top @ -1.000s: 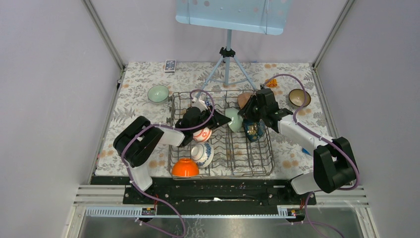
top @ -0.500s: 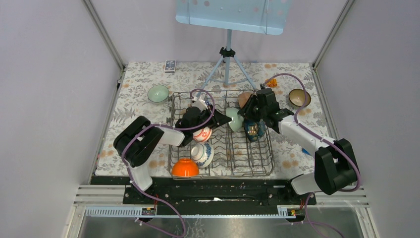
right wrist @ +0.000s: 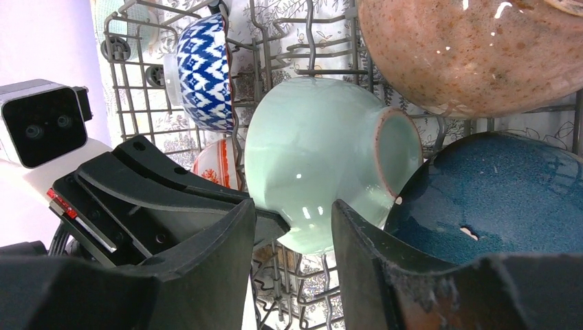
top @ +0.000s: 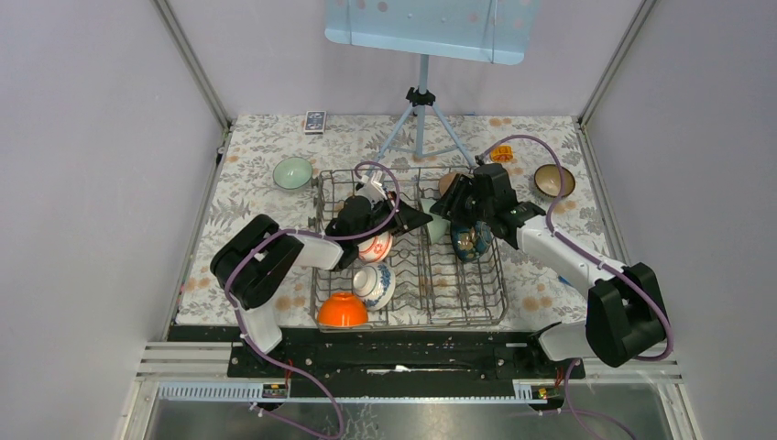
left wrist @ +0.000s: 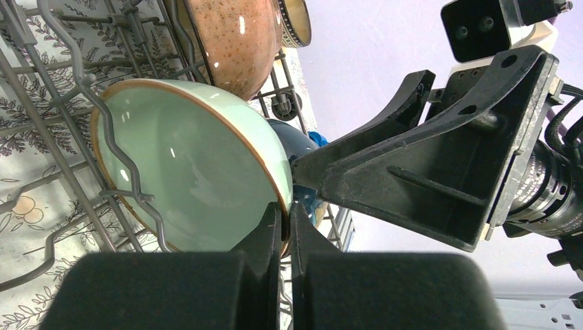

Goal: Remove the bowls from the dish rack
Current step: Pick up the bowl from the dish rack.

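change: left gripper (left wrist: 283,210) is being clamped onto the rim of the pale green bowl (left wrist: 185,179); right gripper (right wrist: 292,213) is being opened wider.
jaws: left pinched on the rim; right apart beside the bowl, contact unclear.
meaning: bowl likely being handed to the left for lift-out.
bowl: being kept on edge in the dish rack (top: 449,284), 2 o'clock of centre.
pose: left arm being reached toward 2 o'clock, right toward 10.
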Controlling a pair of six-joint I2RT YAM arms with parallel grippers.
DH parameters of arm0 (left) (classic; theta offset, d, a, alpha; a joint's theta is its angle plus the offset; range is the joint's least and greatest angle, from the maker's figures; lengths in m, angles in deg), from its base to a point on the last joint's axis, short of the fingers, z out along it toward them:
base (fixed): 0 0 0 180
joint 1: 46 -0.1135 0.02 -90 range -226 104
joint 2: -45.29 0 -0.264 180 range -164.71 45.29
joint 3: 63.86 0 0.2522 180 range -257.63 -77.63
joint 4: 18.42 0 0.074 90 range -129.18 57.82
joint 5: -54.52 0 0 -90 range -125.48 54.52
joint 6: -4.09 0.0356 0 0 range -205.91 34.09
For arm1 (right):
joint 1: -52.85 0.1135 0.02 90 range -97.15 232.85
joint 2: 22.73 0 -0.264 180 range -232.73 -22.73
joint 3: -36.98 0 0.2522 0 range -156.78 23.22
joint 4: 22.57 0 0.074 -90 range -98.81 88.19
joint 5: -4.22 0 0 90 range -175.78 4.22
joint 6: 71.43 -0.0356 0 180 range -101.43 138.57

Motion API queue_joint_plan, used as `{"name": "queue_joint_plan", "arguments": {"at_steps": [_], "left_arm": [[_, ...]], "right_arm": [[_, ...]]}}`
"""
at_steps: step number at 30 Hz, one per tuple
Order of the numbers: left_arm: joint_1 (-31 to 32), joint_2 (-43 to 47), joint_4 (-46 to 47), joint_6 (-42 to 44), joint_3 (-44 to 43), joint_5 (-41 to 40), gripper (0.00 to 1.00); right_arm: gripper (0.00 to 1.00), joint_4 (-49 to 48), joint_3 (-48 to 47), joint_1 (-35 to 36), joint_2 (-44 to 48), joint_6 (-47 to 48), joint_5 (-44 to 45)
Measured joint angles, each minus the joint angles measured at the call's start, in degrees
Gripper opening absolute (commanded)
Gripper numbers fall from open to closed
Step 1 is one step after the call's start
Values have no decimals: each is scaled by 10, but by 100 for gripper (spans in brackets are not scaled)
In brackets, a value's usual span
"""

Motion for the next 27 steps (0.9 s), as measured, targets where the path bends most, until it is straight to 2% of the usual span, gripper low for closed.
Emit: {"name": "queue_joint_plan", "arguments": {"at_steps": [8,16,27], "left_arm": [[0,0,-1,0,-1,1,0],[-3,0,1,-12,-2,6,0],[-24,27,45,-45,-3,37,0]], "right_arm": [[56,13,-3,0,6,2,3],[75,39,-16,0,40,12,7],[77,71,-53,0,100,34,12]]}}
